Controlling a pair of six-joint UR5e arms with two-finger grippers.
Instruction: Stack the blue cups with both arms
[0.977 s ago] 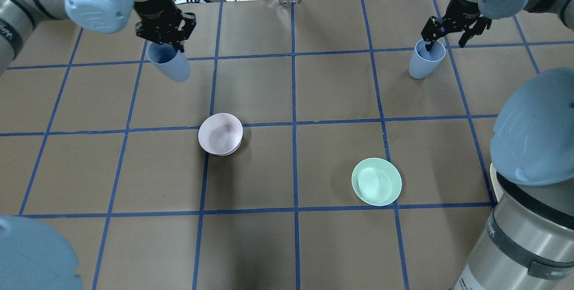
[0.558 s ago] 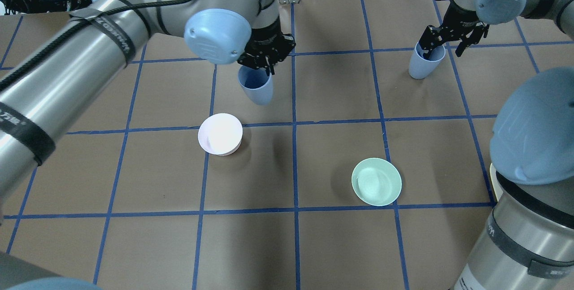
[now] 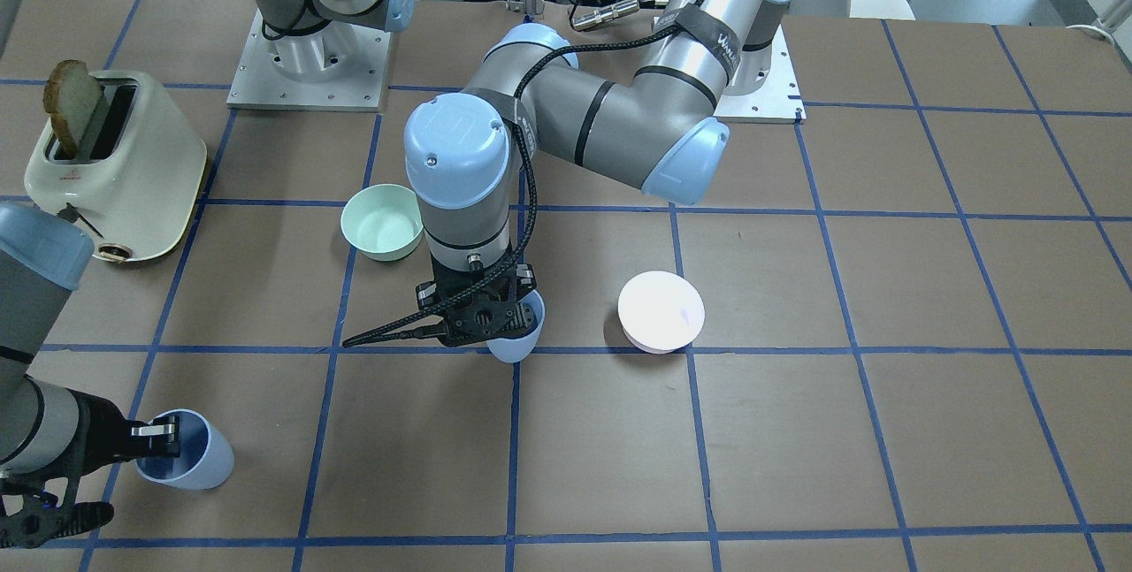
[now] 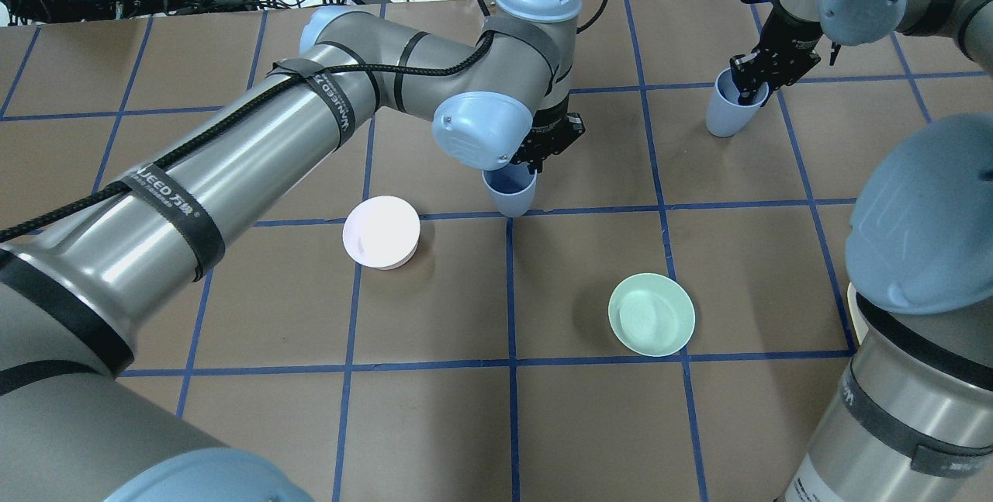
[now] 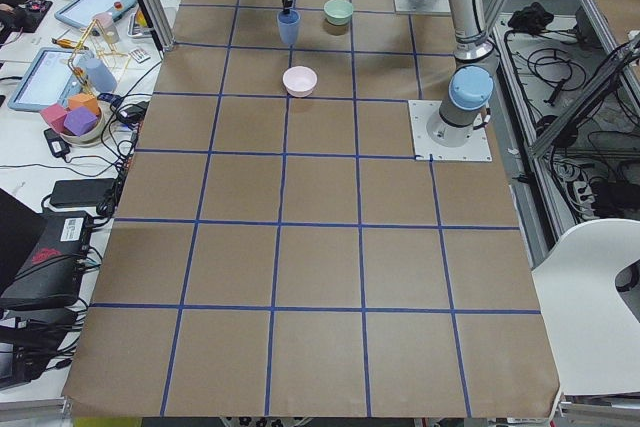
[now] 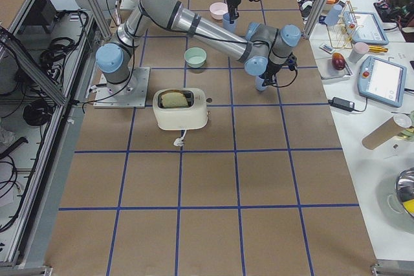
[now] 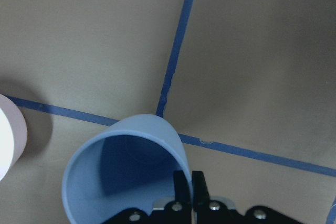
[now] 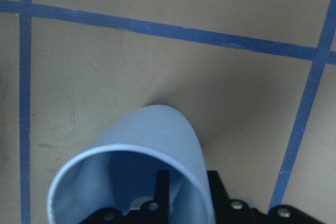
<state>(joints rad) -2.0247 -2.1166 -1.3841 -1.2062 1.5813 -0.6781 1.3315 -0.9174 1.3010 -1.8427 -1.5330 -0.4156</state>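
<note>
My left gripper [image 4: 534,164] is shut on the rim of one blue cup [image 4: 508,193] and holds it over a tape crossing near the table's middle. In the left wrist view the fingers [image 7: 182,184] pinch the wall of this cup [image 7: 126,166]. It also shows in the front view [image 3: 520,338]. The second blue cup [image 4: 725,110] stands at the far right. My right gripper [image 4: 751,83] straddles its rim, one finger [image 8: 163,181] inside this cup [image 8: 149,140] and one outside. The jaws stand a little apart.
A pale pink bowl [image 4: 382,232] sits left of the held cup. A mint-green bowl [image 4: 652,314] sits nearer the robot on the right. A cream toaster [image 3: 115,165] with bread stands by the right arm's base. The left arm stretches across the table's left half.
My left arm has carried its cup from the far left to the table's middle. My right gripper's jaws have narrowed around the other cup's rim; that cup has stayed in place.
</note>
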